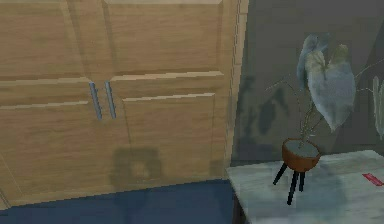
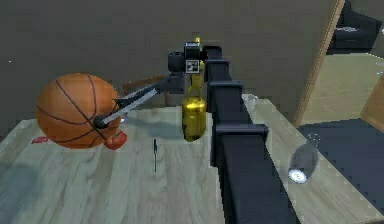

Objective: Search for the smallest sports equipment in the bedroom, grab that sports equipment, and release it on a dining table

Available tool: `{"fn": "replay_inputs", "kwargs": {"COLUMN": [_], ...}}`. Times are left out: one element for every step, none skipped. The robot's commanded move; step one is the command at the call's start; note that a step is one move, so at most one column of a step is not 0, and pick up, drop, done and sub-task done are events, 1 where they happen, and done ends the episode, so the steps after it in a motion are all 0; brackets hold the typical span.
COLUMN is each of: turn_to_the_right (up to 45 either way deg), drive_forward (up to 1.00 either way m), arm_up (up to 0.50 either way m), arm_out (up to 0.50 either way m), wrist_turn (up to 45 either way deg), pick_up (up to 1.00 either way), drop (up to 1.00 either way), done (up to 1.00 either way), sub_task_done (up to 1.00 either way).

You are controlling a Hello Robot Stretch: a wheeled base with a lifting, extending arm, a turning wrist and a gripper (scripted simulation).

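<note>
An orange basketball with black seams is seen against a pale wooden tabletop at the arm side view's left. The dark arm rises from the bottom edge, and the gripper reaches left, its thin fingers ending against the ball's right side. Because the ball is right at the fingers, I cannot tell whether the gripper holds anything. A small red thing sits at the ball's lower right.
A yellow bottle stands beside the arm, a thin dark stick lies in front of it, and a clear glass item lies right of the arm. Ahead are wooden cupboard doors and a potted plant on a pale table.
</note>
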Motion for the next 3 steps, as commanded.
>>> {"fn": "replay_inputs", "kwargs": {"turn_to_the_right": [0.0, 0.0, 0.0], "drive_forward": [0.00, 0.00, 0.00], "arm_up": [0.00, 0.00, -0.14], "arm_out": [0.00, 0.00, 0.00], "wrist_turn": [45.0, 24.0, 0.0], "pick_up": [0.00, 0.00, 0.00], "drop": [0.00, 0.00, 0.00], "done": [0.00, 0.00, 0.00], "sub_task_done": [0.00, 0.00, 0.00]}}
